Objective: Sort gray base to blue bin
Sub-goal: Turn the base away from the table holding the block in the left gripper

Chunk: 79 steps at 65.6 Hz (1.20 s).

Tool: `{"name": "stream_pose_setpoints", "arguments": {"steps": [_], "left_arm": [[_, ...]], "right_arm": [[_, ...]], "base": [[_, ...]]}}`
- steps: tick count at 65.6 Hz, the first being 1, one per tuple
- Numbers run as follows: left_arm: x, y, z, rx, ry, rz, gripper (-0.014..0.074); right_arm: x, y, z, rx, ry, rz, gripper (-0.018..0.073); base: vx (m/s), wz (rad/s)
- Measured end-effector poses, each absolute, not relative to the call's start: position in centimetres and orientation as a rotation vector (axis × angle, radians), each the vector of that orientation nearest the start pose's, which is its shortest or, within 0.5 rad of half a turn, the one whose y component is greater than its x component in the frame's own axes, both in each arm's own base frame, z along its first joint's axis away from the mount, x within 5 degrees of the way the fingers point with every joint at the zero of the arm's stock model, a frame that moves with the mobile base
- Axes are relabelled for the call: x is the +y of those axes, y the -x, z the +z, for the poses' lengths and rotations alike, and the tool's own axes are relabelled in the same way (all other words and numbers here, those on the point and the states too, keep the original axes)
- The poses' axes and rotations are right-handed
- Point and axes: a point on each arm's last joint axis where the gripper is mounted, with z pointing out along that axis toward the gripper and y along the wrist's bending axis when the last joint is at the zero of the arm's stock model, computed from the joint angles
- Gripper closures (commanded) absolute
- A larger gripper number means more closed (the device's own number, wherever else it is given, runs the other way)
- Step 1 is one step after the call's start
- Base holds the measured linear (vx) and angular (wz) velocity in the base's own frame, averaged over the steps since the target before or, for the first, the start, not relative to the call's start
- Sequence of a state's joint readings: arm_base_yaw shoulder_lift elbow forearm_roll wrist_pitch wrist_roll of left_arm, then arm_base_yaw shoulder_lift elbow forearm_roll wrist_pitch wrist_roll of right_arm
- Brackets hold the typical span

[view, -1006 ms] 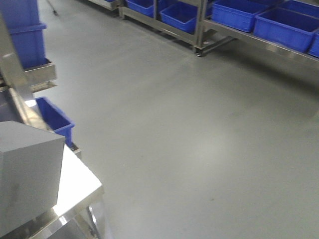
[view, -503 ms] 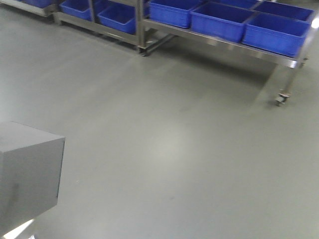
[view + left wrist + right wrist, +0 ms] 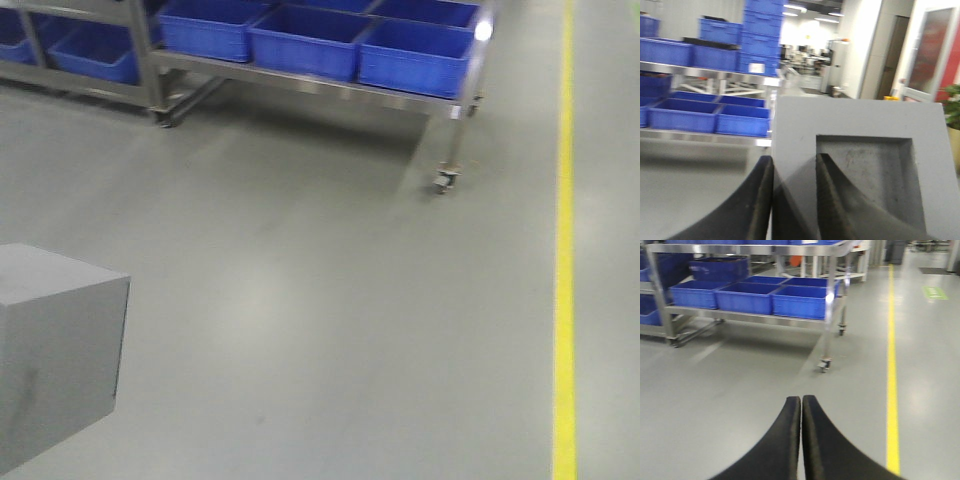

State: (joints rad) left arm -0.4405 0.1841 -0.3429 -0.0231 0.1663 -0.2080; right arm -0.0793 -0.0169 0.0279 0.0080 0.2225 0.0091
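Gray base, recess facing wrist, pinched by left gripper; right gripper closed.

Matte gray base, a cube with a square recess, shows at lower left; open blue bins line the upper left.

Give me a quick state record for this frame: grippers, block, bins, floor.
left gripper: shut on gray base, one finger outside, one in the recess
right gripper: shut, empty
blue bins: on wheeled metal rack, across the floor ahead
gray base placement: not yet in a bin
floor marking: yellow line right of the rack
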Motion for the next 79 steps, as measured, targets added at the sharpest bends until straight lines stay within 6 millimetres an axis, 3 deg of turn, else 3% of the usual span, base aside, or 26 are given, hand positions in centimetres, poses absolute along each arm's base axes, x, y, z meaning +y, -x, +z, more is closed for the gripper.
{"name": "stream_pose_setpoints", "arguments": {"steps": [38,79], "left_arm": [[-2.51,-5.23,30.18,1.511,-0.162,-0.542,0.0593],[-2.51,-5.23,30.18,1.511,-0.162,-0.542,0.0593]], "right_arm": [[-0.42,-5.52,18.45,1.715,-0.081,-0.045,0.0564],[-0.42,-5.52,18.45,1.715,-0.081,-0.045,0.0564]], "base": [[0.19,-0.46],[0.31,0.12]]}}
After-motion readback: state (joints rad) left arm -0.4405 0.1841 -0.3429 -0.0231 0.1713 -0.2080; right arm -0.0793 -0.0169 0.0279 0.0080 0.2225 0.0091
